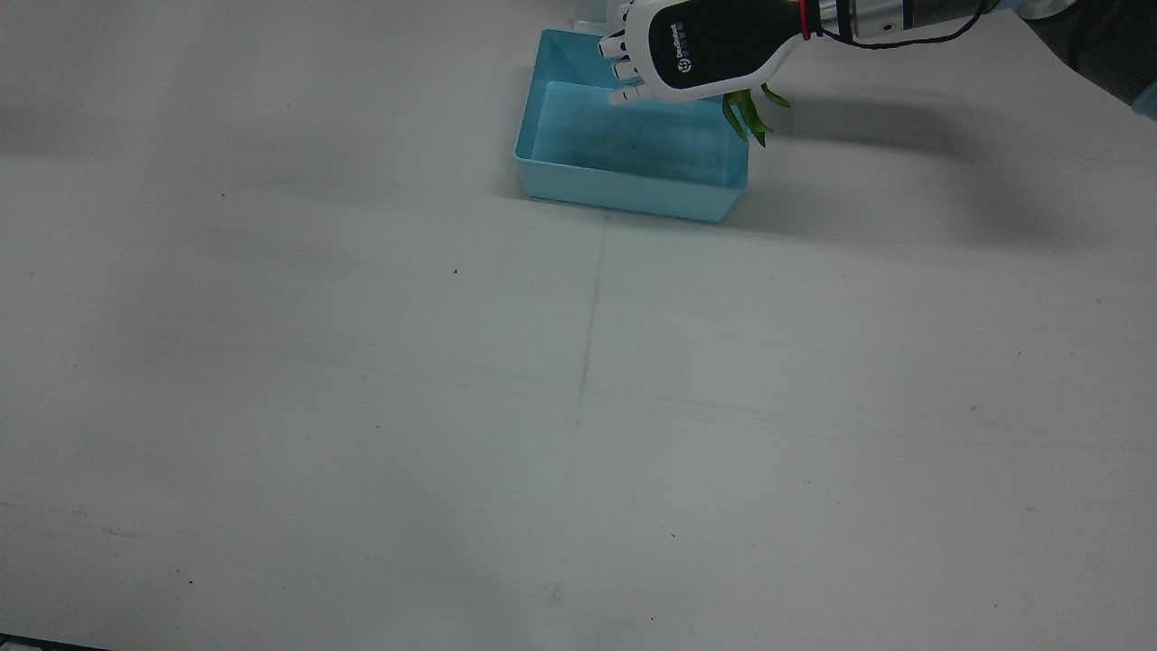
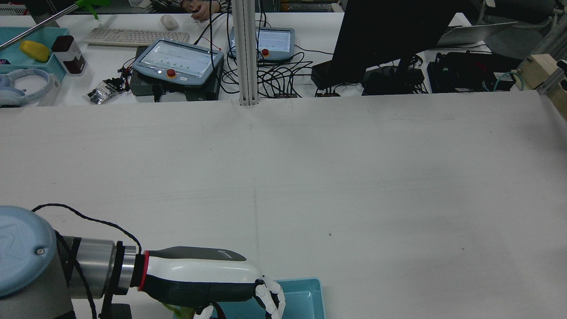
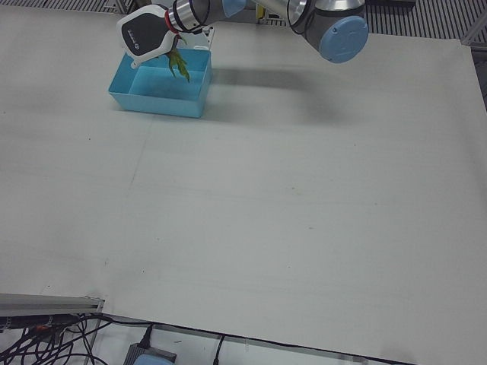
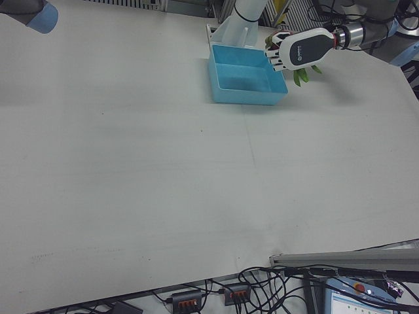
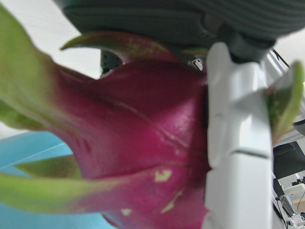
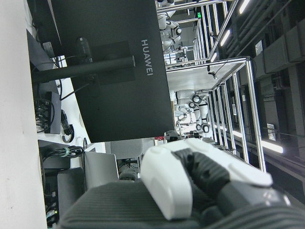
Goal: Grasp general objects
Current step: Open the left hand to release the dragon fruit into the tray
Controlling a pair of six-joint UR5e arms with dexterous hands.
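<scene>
The left hand hovers above the far right corner of a light blue bin (as the front view shows it), fingers clamped around a magenta dragon fruit; its green leaves hang below the palm. The right hand appears only in its own camera; whether it is open or closed cannot be told.

The surface is a wide white tabletop, lightly scuffed, with a faint dark line running down its middle and a few small dark specks. 1 thing lies directly on it: a light blue rectangular plastic bin, open at the top, set near the edge by the arms' pedestals. The bin's visible floor is bare. Soft shadows fall across the surface beside it.
</scene>
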